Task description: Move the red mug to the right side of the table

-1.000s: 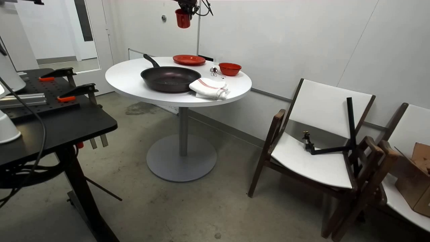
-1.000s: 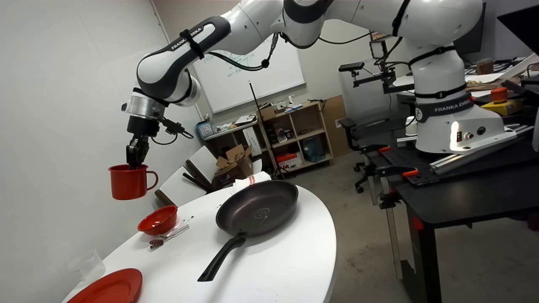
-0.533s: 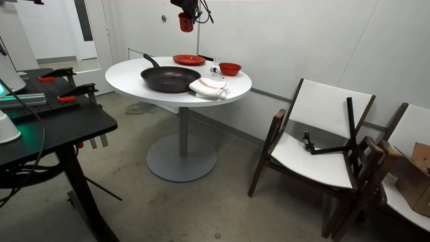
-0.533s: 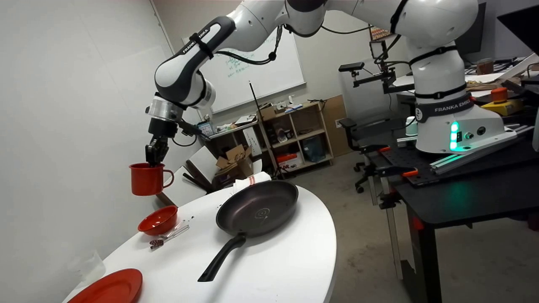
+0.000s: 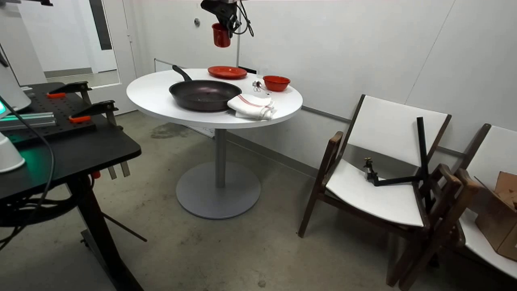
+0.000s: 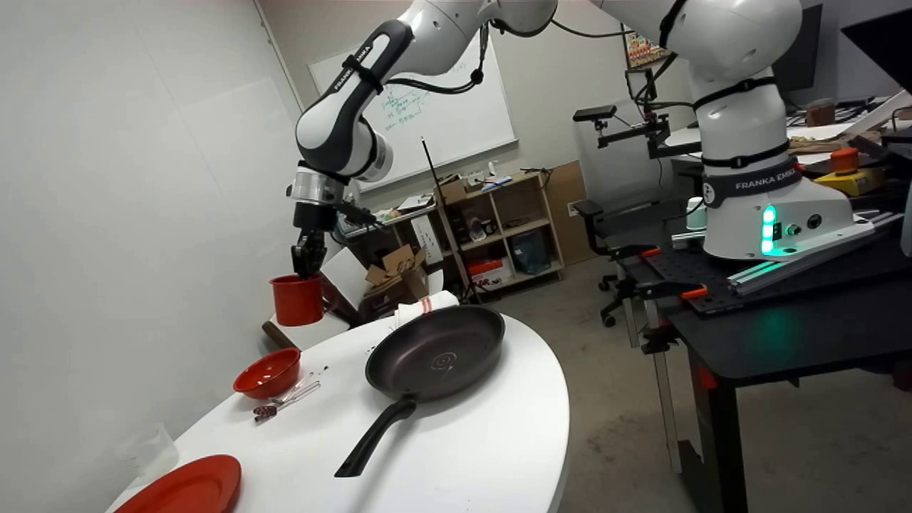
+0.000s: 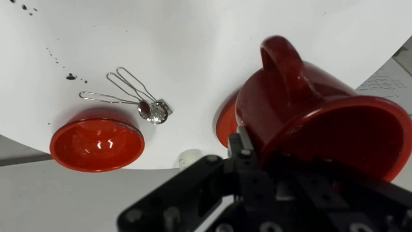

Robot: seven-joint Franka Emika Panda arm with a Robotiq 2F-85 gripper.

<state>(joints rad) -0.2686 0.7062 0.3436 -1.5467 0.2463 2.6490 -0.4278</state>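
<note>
The red mug (image 6: 296,302) hangs upright in the air above the far part of the round white table (image 6: 470,456). In an exterior view it shows as a red cylinder (image 5: 221,36) above the table (image 5: 150,93). My gripper (image 6: 308,265) points down and is shut on the mug's wall at the rim. In the wrist view the mug (image 7: 273,96) fills the right side, its handle toward the top. One finger of the gripper (image 7: 244,141) presses its outside; the other finger is hidden in the dark by the mug's mouth.
On the table are a black pan (image 6: 434,356), a folded white towel (image 5: 251,106), a red bowl (image 6: 268,373), small metal utensils (image 7: 151,109), a red plate (image 5: 227,72) and a translucent cup (image 7: 190,158). A wall (image 5: 323,52) stands close behind the table.
The mug and gripper have moved right in an exterior view, toward the robot's base, and lower in the other view. The mug's handle has turned mostly out of sight. The base light is now green.
</note>
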